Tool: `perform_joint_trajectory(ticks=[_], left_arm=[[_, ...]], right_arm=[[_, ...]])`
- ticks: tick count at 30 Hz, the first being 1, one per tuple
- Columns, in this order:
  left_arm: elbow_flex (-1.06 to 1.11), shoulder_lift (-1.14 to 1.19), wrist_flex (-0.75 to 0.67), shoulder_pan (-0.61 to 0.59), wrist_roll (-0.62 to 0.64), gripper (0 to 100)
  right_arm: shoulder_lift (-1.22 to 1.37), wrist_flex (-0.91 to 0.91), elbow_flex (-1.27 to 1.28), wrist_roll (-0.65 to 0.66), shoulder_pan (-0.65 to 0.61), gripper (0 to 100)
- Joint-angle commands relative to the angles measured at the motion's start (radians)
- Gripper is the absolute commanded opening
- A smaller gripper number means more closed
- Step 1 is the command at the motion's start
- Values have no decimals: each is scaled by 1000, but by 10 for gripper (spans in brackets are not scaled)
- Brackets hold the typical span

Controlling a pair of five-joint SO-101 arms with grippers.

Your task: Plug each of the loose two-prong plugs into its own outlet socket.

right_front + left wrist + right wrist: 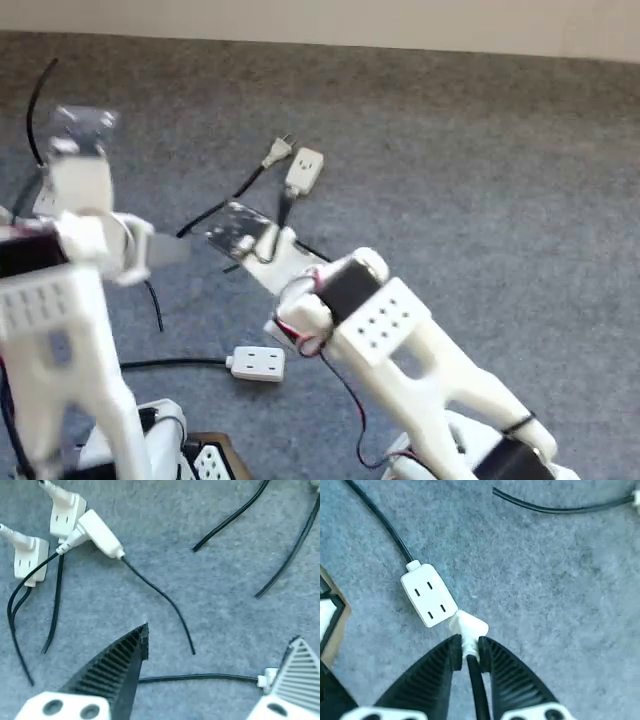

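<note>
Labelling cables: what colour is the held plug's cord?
It's a black round cord behind the white plug; right wrist view.

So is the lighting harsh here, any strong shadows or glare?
High view: soft, even light on the grey surface, no glare. Left wrist view: only soft shadows beside the black cables. Right wrist view: a faint shadow edges the white outlet block; the right gripper, shut on the plug, shows no glint.

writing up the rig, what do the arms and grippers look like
Both arms are perforated white plastic shells with black motor blocks; one trails red and black wires. The left gripper and right gripper have black ribbed wedge fingers on white bases.
</note>
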Motion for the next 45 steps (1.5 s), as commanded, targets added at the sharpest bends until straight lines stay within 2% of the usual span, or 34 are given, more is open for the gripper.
perform_joint_trajectory(ticks=[1,6,11,24,29,35,45], left_arm=[[-232,225,21,-128,-77,406],[-440,481,21,-300,-218,406],[-547,644,18,-406,-348,407],[-627,759,12,-433,-377,407],[-627,762,12,-432,-377,407],[-627,765,12,-440,-377,407],[-624,766,12,-437,-377,407]], right_arm=[[10,-2,-45,259,-84,5],[18,-107,35,485,-163,5],[18,-153,56,571,-186,5],[21,-99,62,726,-182,5],[47,-91,77,726,-183,5],[111,-180,159,706,-174,5],[111,-180,87,690,-166,5]])
